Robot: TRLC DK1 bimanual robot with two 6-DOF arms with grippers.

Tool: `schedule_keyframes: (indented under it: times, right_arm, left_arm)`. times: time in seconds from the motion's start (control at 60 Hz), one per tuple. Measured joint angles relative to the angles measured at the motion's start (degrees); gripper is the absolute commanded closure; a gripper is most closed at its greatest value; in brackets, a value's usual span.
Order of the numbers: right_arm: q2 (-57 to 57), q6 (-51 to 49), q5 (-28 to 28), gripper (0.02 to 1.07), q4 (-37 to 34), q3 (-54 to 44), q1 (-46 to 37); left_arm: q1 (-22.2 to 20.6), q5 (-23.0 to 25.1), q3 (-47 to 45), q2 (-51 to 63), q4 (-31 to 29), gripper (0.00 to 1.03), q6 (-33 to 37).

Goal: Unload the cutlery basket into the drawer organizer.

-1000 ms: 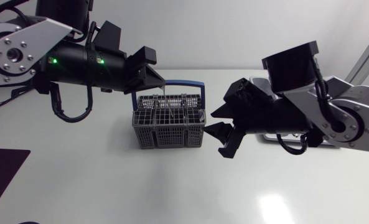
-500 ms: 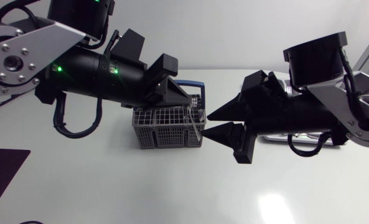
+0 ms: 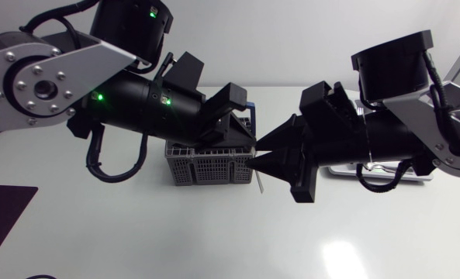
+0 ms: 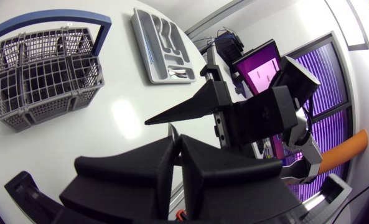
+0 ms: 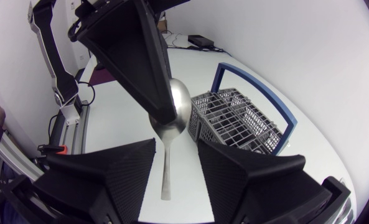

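Note:
A metal spoon (image 5: pixel 175 106) hangs bowl up and handle down, with my left gripper (image 3: pixel 250 146) shut on its bowl. In the right wrist view the left fingers (image 5: pixel 148 68) come in from above the spoon. My right gripper (image 5: pixel 170 163) is open, one finger on each side of the handle with a gap to both. In the head view the two grippers meet tip to tip just right of the grey wire cutlery basket (image 3: pixel 208 163), and the spoon's handle (image 3: pixel 259 178) sticks out below them. The grey drawer organizer (image 4: pixel 165 42) lies to the right of the basket (image 4: pixel 42 74).
The basket has a blue hoop handle (image 5: pixel 254 93) and stands on the white table. A dark mat (image 3: pixel 1 209) lies at the table's left front. My right arm covers most of the organizer (image 3: pixel 385 173) in the head view.
My left gripper has carried the spoon right. My right gripper has come up to meet it and narrowed its jaws around the handle.

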Motion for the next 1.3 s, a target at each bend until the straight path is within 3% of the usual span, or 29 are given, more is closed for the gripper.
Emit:
schedule_keyframes:
  times: [0.267, 0.45, 0.617, 0.683, 0.75, 0.783, 0.8, 0.817, 0.85, 1.0, 1.3]
  right_arm:
    - [0.6, 0.2, -0.4, 0.8, 0.0, 0.0, 0.0]
    - [0.7, 0.2, -1.0, 1.01, 0.0, 0.0, 0.3]
    - [0.9, 0.2, -1.2, 1.02, -0.3, 0.0, 0.8]
    - [1.3, 0.2, -1.2, 1.02, -1.0, 0.0, 1.1]
    - [1.7, 0.2, -1.2, 1.02, -1.6, 0.0, 1.2]
    - [1.9, 0.2, -1.2, 1.02, -2.3, 0.0, 1.2]
    - [1.9, 0.1, -1.2, 1.02, -2.7, 0.0, 1.3]
    - [2.0, 0.1, -1.2, 1.02, -2.8, 0.0, 1.3]
    - [2.1, 0.0, -1.2, 1.02, -3.0, 0.0, 1.4]
    - [2.2, -0.5, -1.2, 1.02, -4.5, 0.0, 1.4]
    - [2.2, -7.0, -2.0, 1.02, -10.5, 0.0, -4.9]
  left_arm:
    - [0.0, 0.0, 1.0, 0.2, 0.0, 0.95, 0.0]
    - [0.0, 0.0, 1.1, 0.4, 0.0, 0.95, 0.0]
    - [0.0, 0.1, 1.2, 0.5, -0.4, 0.95, -0.3]
    - [0.0, 0.2, 1.2, 0.5, -0.9, 0.81, -1.0]
    - [0.0, 0.2, 1.3, 0.5, -1.0, 0.56, -1.3]
    - [0.0, 0.2, 1.6, 0.5, -0.9, 0.34, -1.3]
    - [0.0, 0.2, 1.7, 0.5, -1.0, 0.31, -1.4]
    - [0.0, 0.2, 1.9, 0.5, -0.9, 0.2, -1.5]
    - [0.1, 0.2, 2.3, 0.5, -0.9, 0.13, -1.5]
    - [1.7, 0.2, 5.5, 0.5, -0.8, 0.08, -2.6]
    - [9.8, 0.2, 14.1, 4.1, -2.6, 0.06, -9.1]
